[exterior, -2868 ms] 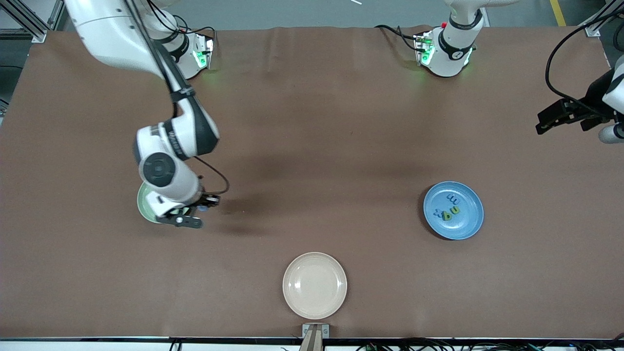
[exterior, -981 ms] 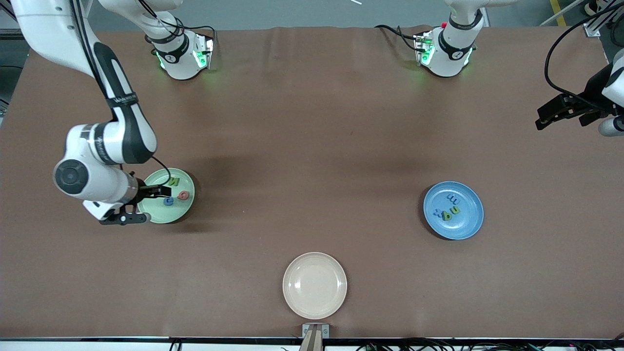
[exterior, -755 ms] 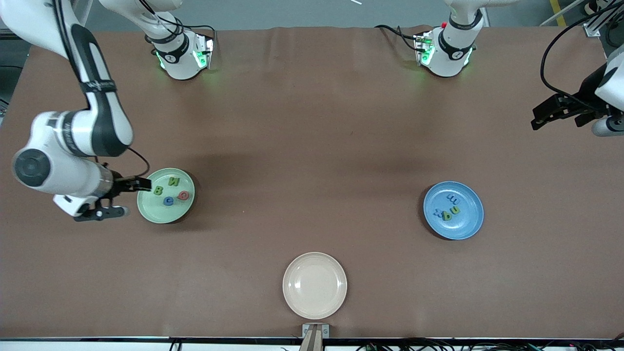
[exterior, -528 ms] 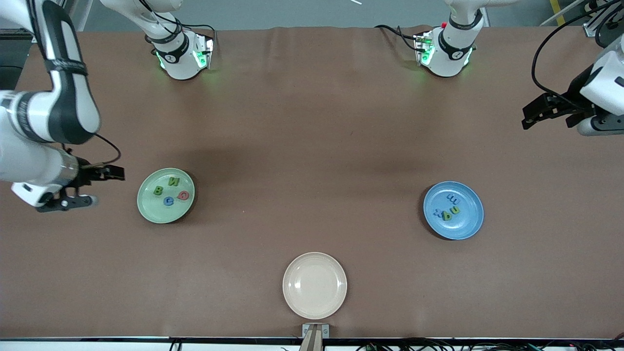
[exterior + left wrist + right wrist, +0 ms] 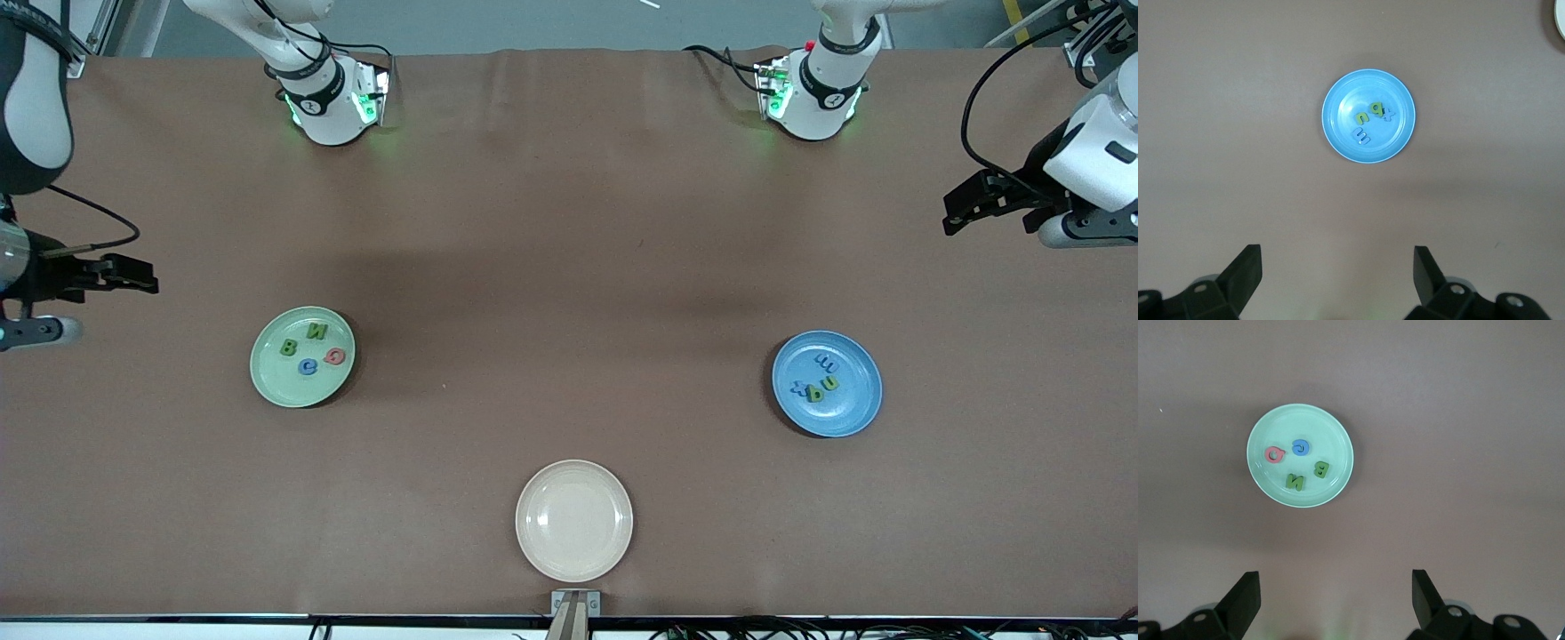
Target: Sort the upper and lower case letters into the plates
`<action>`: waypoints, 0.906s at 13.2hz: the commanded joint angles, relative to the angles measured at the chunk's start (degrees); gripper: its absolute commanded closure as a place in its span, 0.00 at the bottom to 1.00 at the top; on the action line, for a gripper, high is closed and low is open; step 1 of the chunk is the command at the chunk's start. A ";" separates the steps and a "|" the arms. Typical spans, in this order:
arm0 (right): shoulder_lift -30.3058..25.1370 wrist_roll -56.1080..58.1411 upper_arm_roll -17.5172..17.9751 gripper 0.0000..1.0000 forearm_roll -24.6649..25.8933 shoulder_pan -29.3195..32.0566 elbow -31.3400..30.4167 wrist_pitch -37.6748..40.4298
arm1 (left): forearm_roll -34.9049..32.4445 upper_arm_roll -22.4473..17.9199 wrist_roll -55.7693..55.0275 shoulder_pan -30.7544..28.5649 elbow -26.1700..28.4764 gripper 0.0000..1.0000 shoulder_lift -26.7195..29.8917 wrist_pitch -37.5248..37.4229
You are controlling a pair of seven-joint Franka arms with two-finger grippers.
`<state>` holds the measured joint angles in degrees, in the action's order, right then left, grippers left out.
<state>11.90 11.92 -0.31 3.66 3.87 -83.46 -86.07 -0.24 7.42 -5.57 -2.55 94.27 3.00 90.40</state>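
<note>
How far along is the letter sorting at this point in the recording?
It looks finished. The green plate holds four letters: green B, green N, blue C and a red letter. The blue plate holds the other four letters. The beige plate is empty. The right end effector and left end effector are open, holding nothing, over the table ends. No loose letters are visible.
</note>
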 commanded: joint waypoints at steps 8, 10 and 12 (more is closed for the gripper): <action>-2.49 0.91 0.13 0.00 -3.22 2.37 1.73 7.76 | 0.50 0.14 0.91 -0.35 1.09 0.00 1.48 0.83; -5.30 0.91 0.31 0.00 -3.13 1.93 -1.69 6.10 | 0.50 0.14 0.91 -0.35 1.09 0.00 1.31 0.91; -9.24 0.91 0.04 0.00 -2.78 -0.43 -7.04 1.98 | 0.59 0.14 1.35 -0.43 1.09 0.00 1.22 0.91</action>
<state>9.00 12.40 -0.42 1.15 4.94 -82.52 -80.12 -0.24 7.42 -5.57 -2.56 94.30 3.00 90.55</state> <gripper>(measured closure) 0.000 0.000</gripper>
